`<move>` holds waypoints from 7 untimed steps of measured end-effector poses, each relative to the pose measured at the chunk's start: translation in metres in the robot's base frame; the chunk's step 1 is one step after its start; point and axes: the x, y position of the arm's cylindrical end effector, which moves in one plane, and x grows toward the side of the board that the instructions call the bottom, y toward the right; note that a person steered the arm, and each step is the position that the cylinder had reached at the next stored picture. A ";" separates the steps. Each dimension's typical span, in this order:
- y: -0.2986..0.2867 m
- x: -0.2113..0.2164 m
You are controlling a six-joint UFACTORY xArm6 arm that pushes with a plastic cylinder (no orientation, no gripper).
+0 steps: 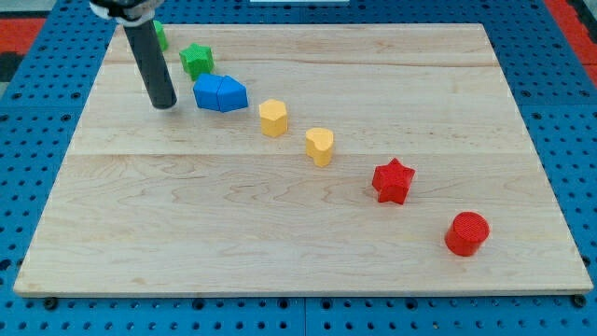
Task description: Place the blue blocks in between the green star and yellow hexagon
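My tip (164, 105) rests on the board just left of the blue blocks (221, 93), which sit pressed together as one blue mass near the view's top left. The green star (196, 60) is just above and left of them. The yellow hexagon (273, 118) is to their right and slightly lower. A small gap shows between the tip and the blue blocks.
A second green block (160, 35) is partly hidden behind the rod at the top left. A yellow heart (320, 146), a red star (393, 180) and a red cylinder (466, 233) run diagonally toward the view's bottom right. The wooden board (298, 243) lies on a blue pegboard.
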 end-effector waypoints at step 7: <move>0.047 -0.032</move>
